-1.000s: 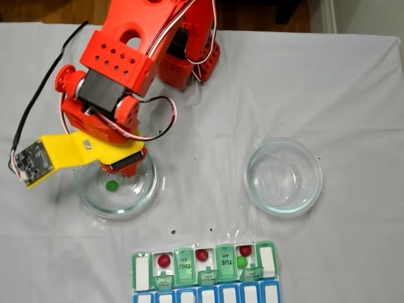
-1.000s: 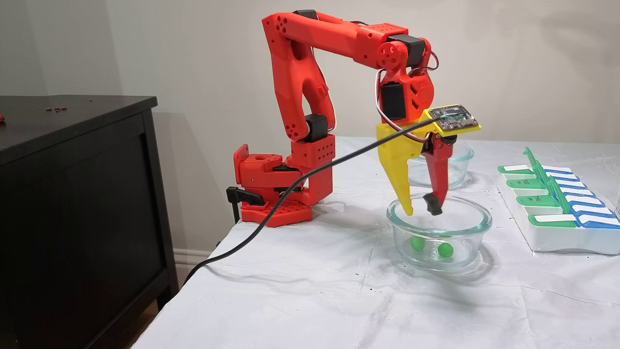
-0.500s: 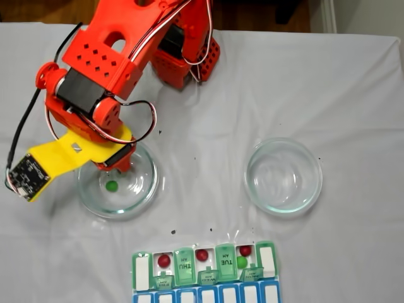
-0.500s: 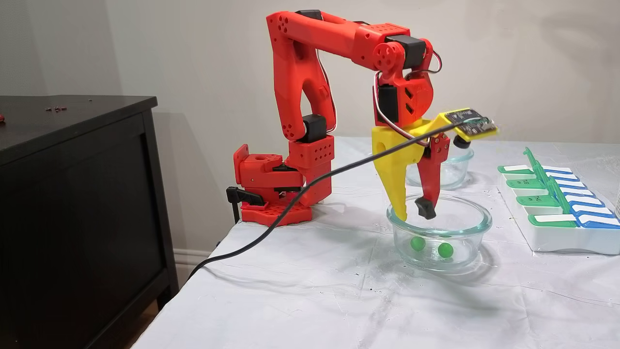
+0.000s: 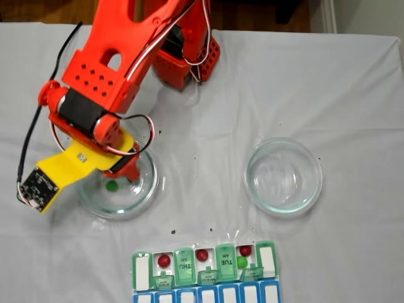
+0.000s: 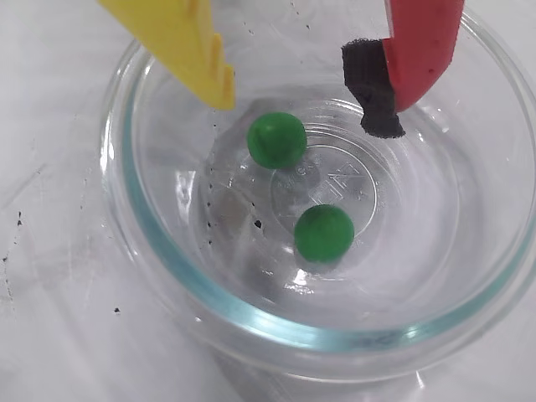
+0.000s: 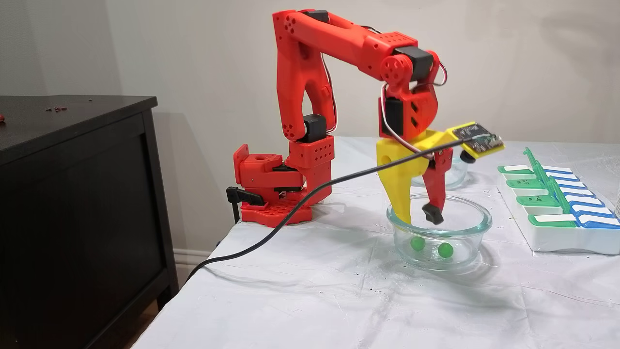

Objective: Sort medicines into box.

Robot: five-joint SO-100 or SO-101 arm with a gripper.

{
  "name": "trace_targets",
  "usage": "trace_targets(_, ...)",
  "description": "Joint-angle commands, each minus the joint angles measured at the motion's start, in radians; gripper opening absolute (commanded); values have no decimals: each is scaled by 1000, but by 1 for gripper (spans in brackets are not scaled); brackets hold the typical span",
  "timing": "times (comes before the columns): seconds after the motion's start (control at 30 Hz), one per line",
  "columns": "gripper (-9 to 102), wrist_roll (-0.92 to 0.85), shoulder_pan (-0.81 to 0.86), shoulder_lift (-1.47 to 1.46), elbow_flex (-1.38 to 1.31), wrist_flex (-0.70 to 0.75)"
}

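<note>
Two green medicines lie in a round glass dish. In a fixed view they show as green balls at the dish bottom. My gripper is open, just inside the dish rim and above the balls. Its yellow finger and red finger with a black pad straddle one ball without touching it. The box stands at the table's front with several lids up. It holds three dark red medicines and one green medicine.
A second glass dish stands empty to the right in a fixed view. The arm's base sits at the table's far edge. A black cable hangs from the wrist to the floor. A dark cabinet stands beside the table.
The gripper has dropped lower, so its fingertips now sit inside the dish rim. The wrist has turned, swinging the camera board round. The balls have not moved.
</note>
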Motion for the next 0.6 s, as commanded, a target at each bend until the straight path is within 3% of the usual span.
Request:
trace_targets(0.0,26,2,-5,-8,-66,-25)
trace_targets(0.57,25,28,-28,-17,-20,-41)
